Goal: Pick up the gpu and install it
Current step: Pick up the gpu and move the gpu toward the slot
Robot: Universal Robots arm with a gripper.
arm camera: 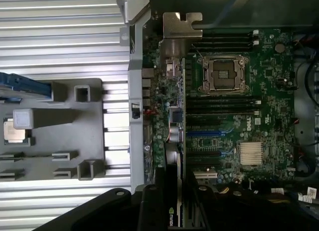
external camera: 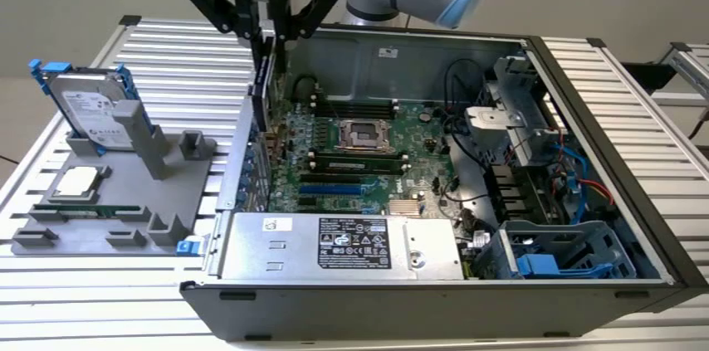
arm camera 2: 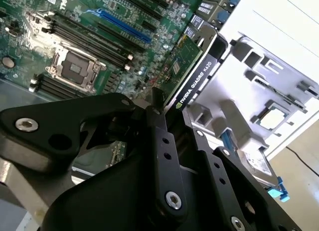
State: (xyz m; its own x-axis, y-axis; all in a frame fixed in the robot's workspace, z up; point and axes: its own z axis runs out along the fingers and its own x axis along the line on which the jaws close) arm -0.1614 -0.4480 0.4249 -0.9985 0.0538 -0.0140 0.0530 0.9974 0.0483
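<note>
gpu (arm camera 2: 188, 57) held on edge by the gripper (external camera: 266, 31): a green board with a black cooler (arm camera 2: 198, 80) on one face and a silver bracket (arm camera: 179, 26) at one end. the fingers (arm camera 2: 160, 136) are clamped on the card's upper edge. the card hangs inside the open case (external camera: 443, 305), over the motherboard (external camera: 366, 148) and just beside the case wall on the exterior view's left. the cpu socket (external camera: 360, 133) lies near the board's middle, and a grey power supply (external camera: 332, 243) sits along the near side. outside the case, a grey holder (external camera: 122, 193) on the ribbed table (external camera: 620, 69) carries an upright hard drive (external camera: 83, 106). the cooler's edge bears white lettering. the power supply and the hard drive carry printed labels.
</note>
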